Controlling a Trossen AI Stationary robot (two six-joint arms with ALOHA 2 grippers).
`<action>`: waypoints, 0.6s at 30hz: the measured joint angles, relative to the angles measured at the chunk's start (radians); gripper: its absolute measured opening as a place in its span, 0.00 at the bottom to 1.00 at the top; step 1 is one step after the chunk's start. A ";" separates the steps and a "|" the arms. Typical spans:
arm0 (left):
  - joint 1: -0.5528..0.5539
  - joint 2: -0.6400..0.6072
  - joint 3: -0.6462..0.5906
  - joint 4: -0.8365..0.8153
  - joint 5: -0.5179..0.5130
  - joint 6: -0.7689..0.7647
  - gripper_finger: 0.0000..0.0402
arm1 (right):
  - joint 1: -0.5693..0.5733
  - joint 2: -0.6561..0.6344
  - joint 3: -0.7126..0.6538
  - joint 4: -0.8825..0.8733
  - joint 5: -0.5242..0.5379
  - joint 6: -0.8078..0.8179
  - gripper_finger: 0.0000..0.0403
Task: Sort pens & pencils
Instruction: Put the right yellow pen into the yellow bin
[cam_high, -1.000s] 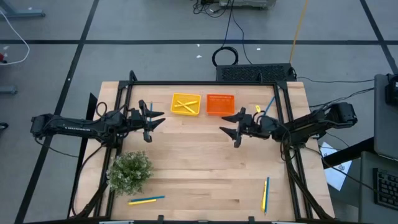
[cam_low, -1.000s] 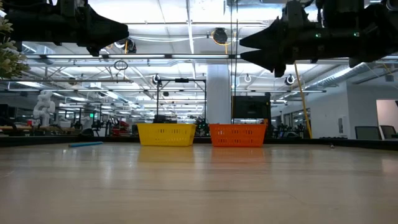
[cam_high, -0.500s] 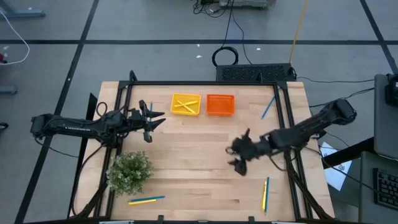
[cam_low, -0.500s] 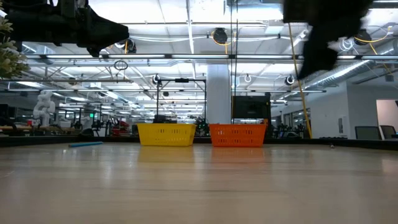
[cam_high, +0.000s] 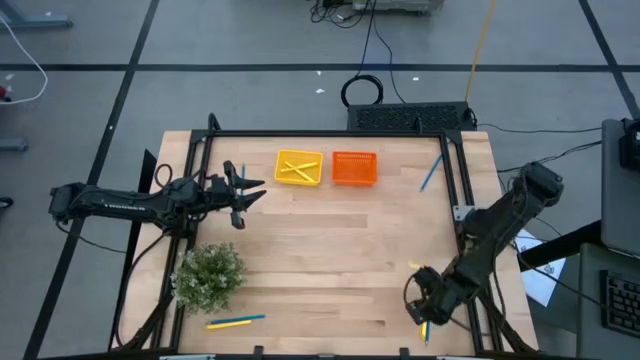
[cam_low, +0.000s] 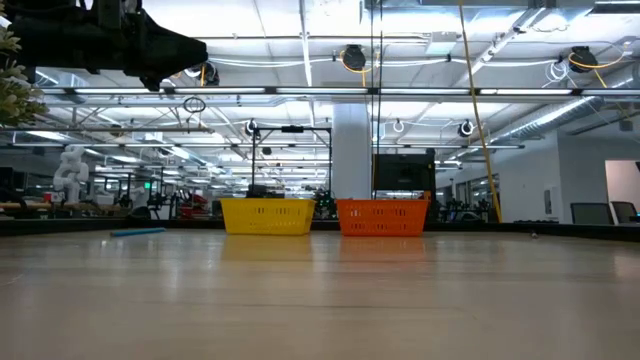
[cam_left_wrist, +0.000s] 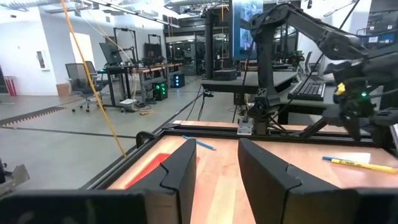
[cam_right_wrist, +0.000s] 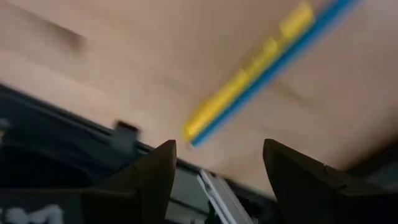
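A yellow pencil (cam_right_wrist: 249, 79) and blue pen (cam_right_wrist: 280, 62) lie touching side by side at the lower right of the high view, at the table's (cam_high: 320, 250) near edge. The right gripper (cam_high: 424, 300) hangs directly over them, fingers (cam_right_wrist: 140, 180) spread wide and empty, probably lined up to pick one. Another pair (cam_high: 235, 322) lies lower left by the plant (cam_high: 208, 275), and a blue pen (cam_high: 432, 172) upper right. The yellow tray (cam_high: 299, 167) already holds yellow sticks; the orange tray (cam_high: 354, 167) adjoins it. The left gripper (cam_high: 240, 195) waits mid-left, parted, holding nothing.

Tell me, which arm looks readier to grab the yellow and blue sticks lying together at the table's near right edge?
The right. Its open gripper hangs just over that yellow and blue pair, while the left gripper waits far across the wooden table.
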 joint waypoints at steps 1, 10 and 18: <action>0.000 0.000 0.000 0.000 0.000 0.007 0.30 | 0.011 0.018 0.007 0.002 -0.009 0.030 0.57; 0.000 0.000 0.000 -0.009 0.000 0.018 0.30 | 0.046 0.203 0.145 -0.112 -0.029 0.153 0.55; 0.000 0.000 0.000 -0.016 0.000 0.019 0.30 | 0.049 0.344 0.212 -0.118 -0.025 0.155 0.47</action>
